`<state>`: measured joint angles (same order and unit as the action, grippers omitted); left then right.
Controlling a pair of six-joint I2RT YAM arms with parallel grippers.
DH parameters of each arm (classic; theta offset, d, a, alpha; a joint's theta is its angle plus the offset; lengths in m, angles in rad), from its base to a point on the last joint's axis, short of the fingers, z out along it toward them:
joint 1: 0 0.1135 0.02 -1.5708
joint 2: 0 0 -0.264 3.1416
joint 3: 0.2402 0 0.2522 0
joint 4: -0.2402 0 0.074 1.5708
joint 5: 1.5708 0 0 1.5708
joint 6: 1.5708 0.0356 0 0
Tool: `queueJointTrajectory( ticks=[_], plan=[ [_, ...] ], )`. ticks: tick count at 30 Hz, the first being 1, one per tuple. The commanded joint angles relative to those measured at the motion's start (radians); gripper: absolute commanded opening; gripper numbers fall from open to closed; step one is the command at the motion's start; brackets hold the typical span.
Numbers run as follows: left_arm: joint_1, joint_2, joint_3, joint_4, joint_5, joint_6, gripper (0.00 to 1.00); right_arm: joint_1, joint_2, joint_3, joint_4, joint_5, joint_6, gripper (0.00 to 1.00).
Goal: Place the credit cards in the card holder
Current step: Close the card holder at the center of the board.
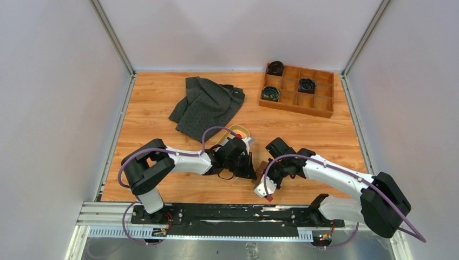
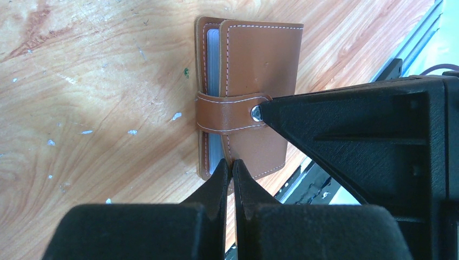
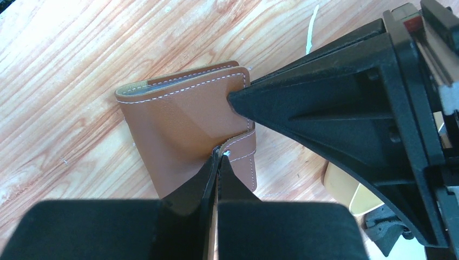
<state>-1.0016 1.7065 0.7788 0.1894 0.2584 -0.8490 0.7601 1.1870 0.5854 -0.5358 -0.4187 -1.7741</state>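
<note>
Brown card holder, snapped shut, on tbl

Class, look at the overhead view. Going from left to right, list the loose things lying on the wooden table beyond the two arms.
First the crumpled dark grey fabric cloth → then the small oval tan tray, partly hidden behind the left arm → lastly the shallow wooden compartment box at the far right.
</note>
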Motion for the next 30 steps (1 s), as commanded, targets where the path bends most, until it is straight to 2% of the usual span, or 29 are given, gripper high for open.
queueJointTrajectory(
  ticks=[1, 16, 30],
  plan=[
    [0.02, 0.027, -0.003, -0.038, -0.068, 0.03, 0.0, 0.044, 0.081, -0.09, -0.271, -0.036, 0.023, 0.0],
    [0.03, 0.019, -0.007, -0.038, -0.068, 0.031, 0.0, 0.055, 0.11, -0.064, -0.294, -0.033, 0.06, 0.0],
    [0.061, 0.007, -0.01, -0.037, -0.084, 0.028, 0.0, 0.119, 0.161, -0.044, -0.305, 0.008, 0.057, 0.0]
  ],
)
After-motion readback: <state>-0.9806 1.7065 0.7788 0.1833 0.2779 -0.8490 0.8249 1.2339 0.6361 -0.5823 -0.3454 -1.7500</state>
